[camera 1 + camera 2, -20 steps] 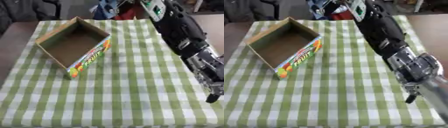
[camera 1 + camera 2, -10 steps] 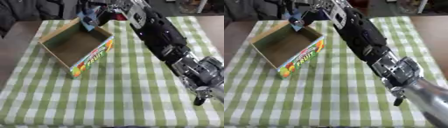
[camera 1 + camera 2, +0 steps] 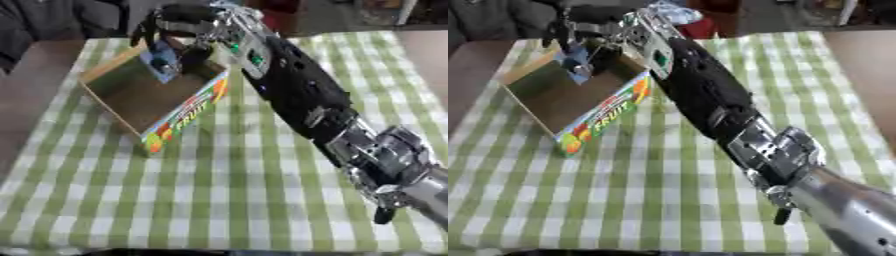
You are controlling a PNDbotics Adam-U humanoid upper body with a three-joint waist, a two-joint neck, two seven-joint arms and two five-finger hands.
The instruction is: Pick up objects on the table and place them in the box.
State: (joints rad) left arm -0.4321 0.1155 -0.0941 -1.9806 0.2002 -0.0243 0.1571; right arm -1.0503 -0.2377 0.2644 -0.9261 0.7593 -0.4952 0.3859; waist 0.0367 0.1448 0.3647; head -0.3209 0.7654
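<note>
Placement is the step in hand. From the left eye view, the right arm runs from the lower right corner diagonally across the green-checked tablecloth to the far left corner of the table, where the right hand hangs over the open cardboard box, the one with fruit pictures and lettering on its near side wall. Its fingers curl downward round a small blue-and-white object, square and block-like, which sits between them just above the box's far rim and partly inside the opening; what it is I cannot make out. The box floor below it looks bare brown card. From the right eye view, the same hand shows over the box with the blue object hanging near the far wall, above the inside and not outside the rim, though whether it touches the wall cannot be told. No other loose object shows on the cloth in either view, so this may be the last or only piece. The left hand appears in neither view. The next move, as I judge it, calls for the fingers to spread so that the object drops onto the box floor, and then for the hand to lift straight up, clear of the rim, before the arm swings back, lest it catch the light box and drag it askew.
</note>
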